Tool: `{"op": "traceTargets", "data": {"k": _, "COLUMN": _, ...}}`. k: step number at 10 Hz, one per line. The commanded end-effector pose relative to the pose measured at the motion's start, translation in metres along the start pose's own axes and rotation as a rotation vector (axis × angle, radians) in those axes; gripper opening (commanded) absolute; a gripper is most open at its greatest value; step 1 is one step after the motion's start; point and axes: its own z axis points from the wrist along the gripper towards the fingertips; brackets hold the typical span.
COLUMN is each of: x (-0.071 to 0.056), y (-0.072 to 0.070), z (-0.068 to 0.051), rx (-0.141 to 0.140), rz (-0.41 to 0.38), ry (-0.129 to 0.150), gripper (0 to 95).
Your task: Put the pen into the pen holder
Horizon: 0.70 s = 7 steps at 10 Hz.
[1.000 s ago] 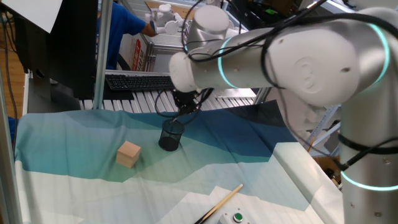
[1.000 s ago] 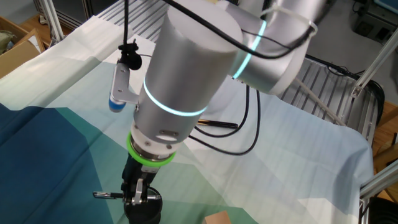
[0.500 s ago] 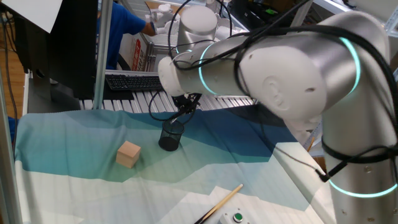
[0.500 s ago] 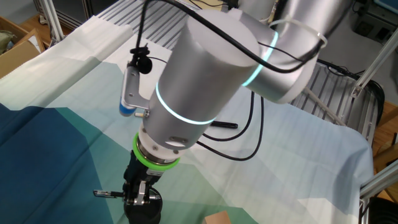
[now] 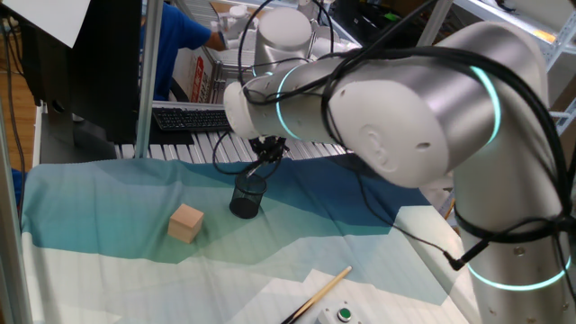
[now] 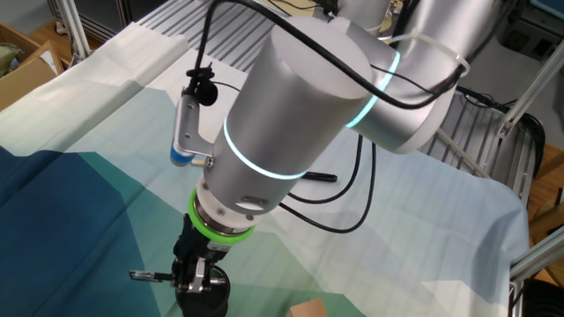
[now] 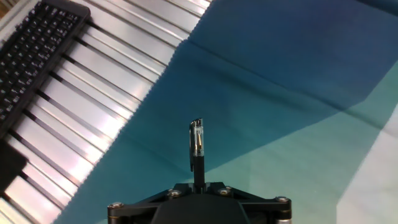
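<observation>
Tan cube point(image 5: 186, 222) sits on the blue-and-green cloth point(image 5: 108, 193) of the bench, left of and nearer than the tool point(image 5: 266, 155). The tool hangs right over the mesh holder point(image 5: 247, 196), its fingers closed on the pen point(image 6: 152, 276), which sticks out sideways level above the holder's rim in the other fixed view. In the hand view the pen point(image 7: 196, 149) juts forward from the tool over the cloth, with a black keyboard point(image 7: 31, 46) far to the left. A wooden stick point(image 5: 317, 295) lies well to the right, near the bench's front edge. No writing is legible anywhere.
</observation>
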Motion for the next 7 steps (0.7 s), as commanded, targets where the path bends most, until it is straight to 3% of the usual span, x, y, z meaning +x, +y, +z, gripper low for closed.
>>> {"op": "traceTargets", "data": {"k": 1, "x": -0.0004, "y": -0.0011, "z": -0.0020, "rx": 0.011, "rz": 0.005, "ry": -0.030, "gripper": 0.0}}
{"op": "traceTargets", "data": {"k": 7, "x": -0.0066, "y": -0.0004, "z": -0.0026, "rx": 0.016, "rz": 0.007, "ry": -0.093, "gripper": 0.0}}
